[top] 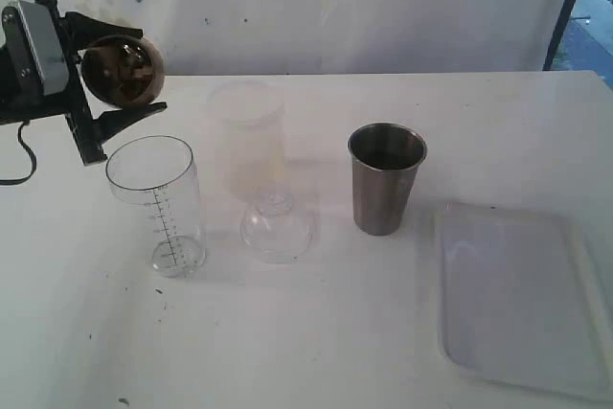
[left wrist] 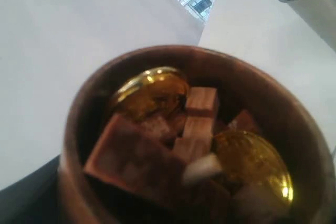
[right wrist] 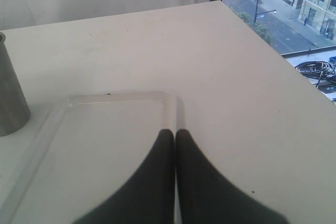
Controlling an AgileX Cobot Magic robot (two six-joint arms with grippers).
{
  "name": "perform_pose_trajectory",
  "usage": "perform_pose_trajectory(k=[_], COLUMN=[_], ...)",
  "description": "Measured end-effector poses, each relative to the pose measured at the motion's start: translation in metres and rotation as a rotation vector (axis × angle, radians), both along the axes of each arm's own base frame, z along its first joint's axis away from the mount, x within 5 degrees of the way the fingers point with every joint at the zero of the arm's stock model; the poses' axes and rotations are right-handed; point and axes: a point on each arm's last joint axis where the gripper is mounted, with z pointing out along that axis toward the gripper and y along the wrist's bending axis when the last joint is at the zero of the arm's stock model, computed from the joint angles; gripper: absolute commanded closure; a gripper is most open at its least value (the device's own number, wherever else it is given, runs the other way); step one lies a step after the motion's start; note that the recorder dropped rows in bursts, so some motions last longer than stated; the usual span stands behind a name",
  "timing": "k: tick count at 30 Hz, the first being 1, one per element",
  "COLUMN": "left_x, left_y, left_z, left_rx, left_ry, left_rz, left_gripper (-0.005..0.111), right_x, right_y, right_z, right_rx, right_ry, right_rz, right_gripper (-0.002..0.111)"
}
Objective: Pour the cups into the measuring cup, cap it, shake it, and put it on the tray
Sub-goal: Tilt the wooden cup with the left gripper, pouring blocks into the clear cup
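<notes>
Up at the table's left side, my left gripper [top: 127,72] hugs the brown cup [top: 123,69], tipped on its side. The measuring cup [top: 158,200] stands upright close by at five o'clock. My right gripper [right wrist: 175,136] is pinched closed, empty, over the tray [right wrist: 105,150].

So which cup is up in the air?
The small brown cup, tipped sideways in the left jaws. The steel tumbler, clear measuring cup and frosted cup all stand on the table.
</notes>
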Motion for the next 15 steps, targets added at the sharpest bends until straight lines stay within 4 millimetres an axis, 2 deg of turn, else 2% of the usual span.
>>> perform_pose_trajectory(k=[15], left_x=[-0.0003], left_y=[-0.0006], left_z=[0.0004], left_rx=[0.081], left_ry=[-0.125], left_rz=[-0.027], left_gripper=[0.107], right_x=[0.0], right_y=[0.0], right_z=[0.0], right_rx=[0.0], right_ry=[0.0], right_rz=[0.0], right_gripper=[0.108])
